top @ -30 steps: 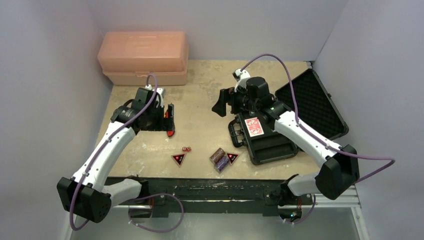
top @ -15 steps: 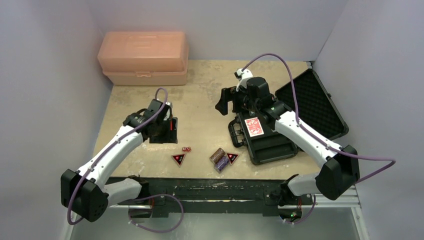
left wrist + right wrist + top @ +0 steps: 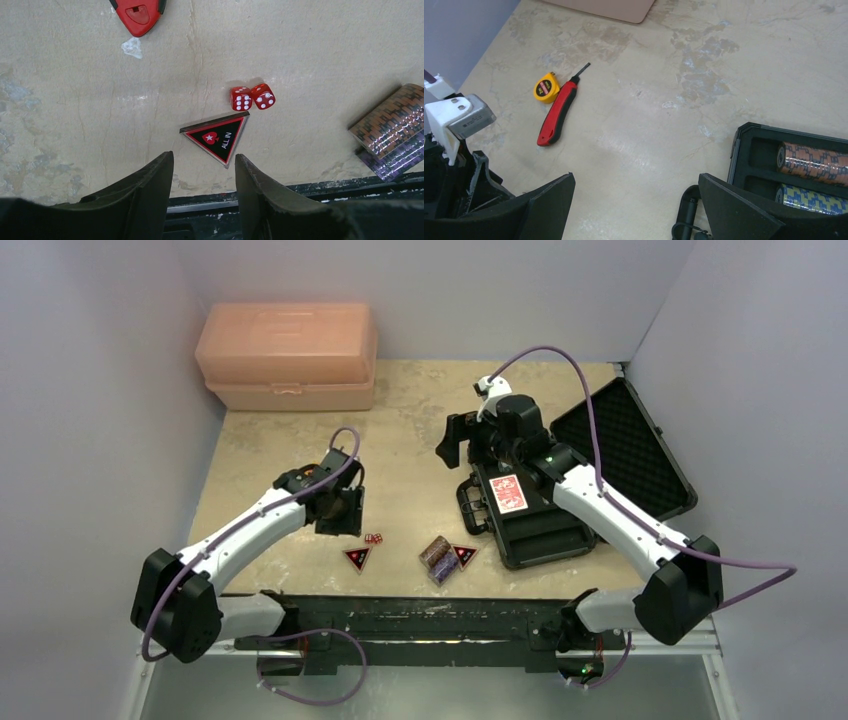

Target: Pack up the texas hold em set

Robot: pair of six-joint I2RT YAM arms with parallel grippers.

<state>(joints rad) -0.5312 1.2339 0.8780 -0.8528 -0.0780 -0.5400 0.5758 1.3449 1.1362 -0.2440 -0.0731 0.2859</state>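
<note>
Only the left wrist view makes the writing legible: "ALL IN" on the triangular token, just beside two red dice and near loose chip stacks on the counter. The left hand hovers there, moderately spread and empty. The right wrist view alone shows a yellow tape measure touching a red-handled screwdriver, plus two chip rolls seated in the case. The right hand gapes wide, empty. Overhead, a red card deck lies in the case.
</note>
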